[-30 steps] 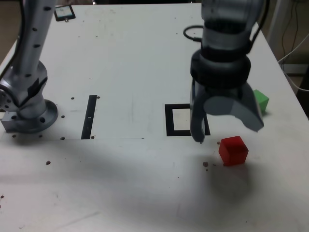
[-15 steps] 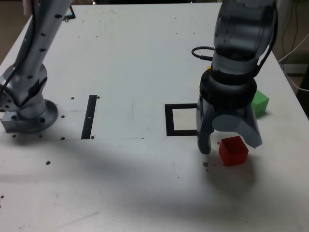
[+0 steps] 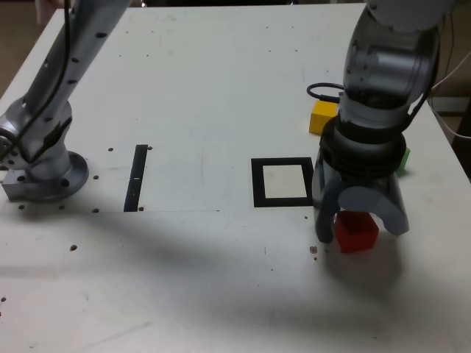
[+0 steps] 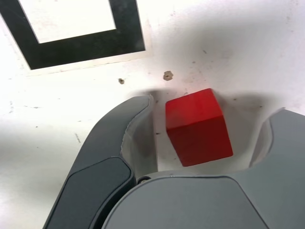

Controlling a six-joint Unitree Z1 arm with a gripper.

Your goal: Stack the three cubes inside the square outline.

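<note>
Pincer (image 4: 205,129) astride red cube (image 4: 198,126)

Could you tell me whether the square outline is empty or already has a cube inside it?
Empty. The square outline shows only its pale centre; the red cube sits on the table outside it, between the gripper fingers.

Soft overhead light washed the white tabletop (image 3: 199,88) bright. The arm cast a broad, diffuse shadow toward the camera. The wrist view was sharp; the exterior view was slightly soft.
</note>
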